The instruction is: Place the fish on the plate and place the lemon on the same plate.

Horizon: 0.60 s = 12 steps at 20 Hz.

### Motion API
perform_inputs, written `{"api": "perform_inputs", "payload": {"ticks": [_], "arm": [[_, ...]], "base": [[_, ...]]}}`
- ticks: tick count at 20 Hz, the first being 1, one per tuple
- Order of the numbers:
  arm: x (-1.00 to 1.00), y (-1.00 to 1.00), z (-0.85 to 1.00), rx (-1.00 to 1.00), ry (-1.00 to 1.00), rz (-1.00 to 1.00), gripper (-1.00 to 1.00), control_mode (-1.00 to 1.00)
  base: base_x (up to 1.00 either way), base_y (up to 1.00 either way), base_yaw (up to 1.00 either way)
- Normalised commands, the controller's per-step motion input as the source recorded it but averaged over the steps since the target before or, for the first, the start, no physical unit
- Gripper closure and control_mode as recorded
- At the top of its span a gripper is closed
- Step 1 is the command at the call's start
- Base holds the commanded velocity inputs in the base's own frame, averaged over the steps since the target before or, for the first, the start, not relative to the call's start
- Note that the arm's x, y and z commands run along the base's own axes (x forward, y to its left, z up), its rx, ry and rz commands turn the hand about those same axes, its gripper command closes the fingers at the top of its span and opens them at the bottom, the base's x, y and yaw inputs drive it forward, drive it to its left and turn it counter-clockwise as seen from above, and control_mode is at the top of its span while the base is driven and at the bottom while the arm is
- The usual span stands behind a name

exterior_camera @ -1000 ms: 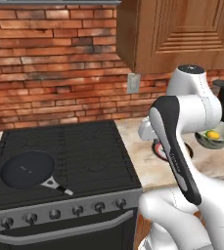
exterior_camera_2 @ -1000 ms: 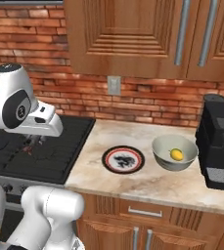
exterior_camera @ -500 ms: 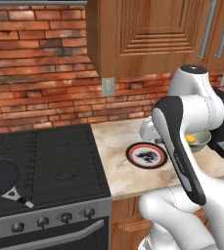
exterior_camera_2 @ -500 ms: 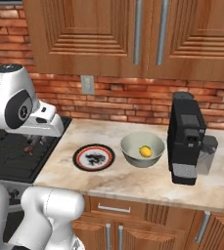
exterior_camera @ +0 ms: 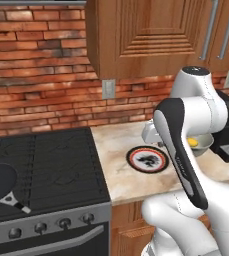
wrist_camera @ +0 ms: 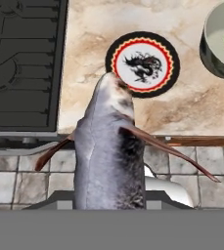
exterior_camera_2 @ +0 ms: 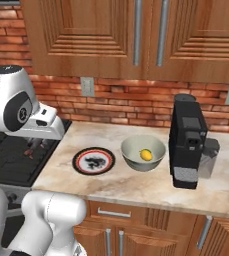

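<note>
Fingers are clamped on the fish (wrist_camera: 108, 161), hanging by the counter's front edge, with the plate (exterior_camera_2: 93, 161) sitting bare on the surface (exterior_camera_2: 136, 185), the lemon (exterior_camera_2: 146, 154) in a bowl (exterior_camera_2: 131, 150) beside it, coffee machine (exterior_camera_2: 187, 141) further right.

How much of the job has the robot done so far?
Nothing is on the plate yet. The gripper is shut on the fish, holding it in the air short of the plate. The lemon is in the bowl and comes after the fish.
</note>
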Motion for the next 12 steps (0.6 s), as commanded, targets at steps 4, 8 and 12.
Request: {"api": "perform_inputs", "payload": {"ticks": [4, 8, 12], "arm": [[0.0, 0.0, 0.0, 0.0, 0.0, 0.0, 1.0, 1.0], [0.0, 0.0, 0.0, 0.0, 0.0, 0.0, 1.0, 1.0], [0.0, 0.0, 0.0, 0.0, 0.0, 0.0, 1.0, 1.0]], "base": [[0.0, -0.14, 0.04], [0.0, -0.02, 0.01], [0.0, 0.0, 0.0]]}}
